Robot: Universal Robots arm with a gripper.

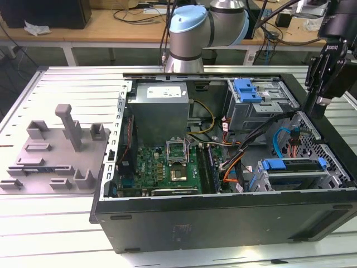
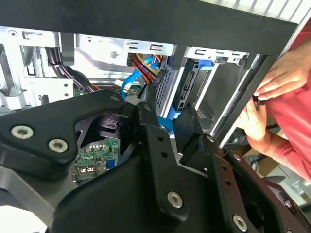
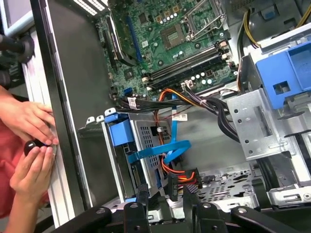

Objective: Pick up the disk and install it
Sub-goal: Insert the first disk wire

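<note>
Black end effector [image 3: 165,190], fingers apart and empty, near blue-framed disk [image 1: 293,178] slotted inside open computer case [image 1: 223,218]

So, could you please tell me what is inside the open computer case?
A grey power supply, a green motherboard, cables, a far drive cage and a near drive cage, both with blue latches. What the cages hold is mostly covered.

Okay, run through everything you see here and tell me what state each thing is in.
Case: open, lying on its side.
Gripper: open, holding nothing.
Disk: sitting in its bay, not held.
Hands: fingering a small black thing, clear of the case.
</note>
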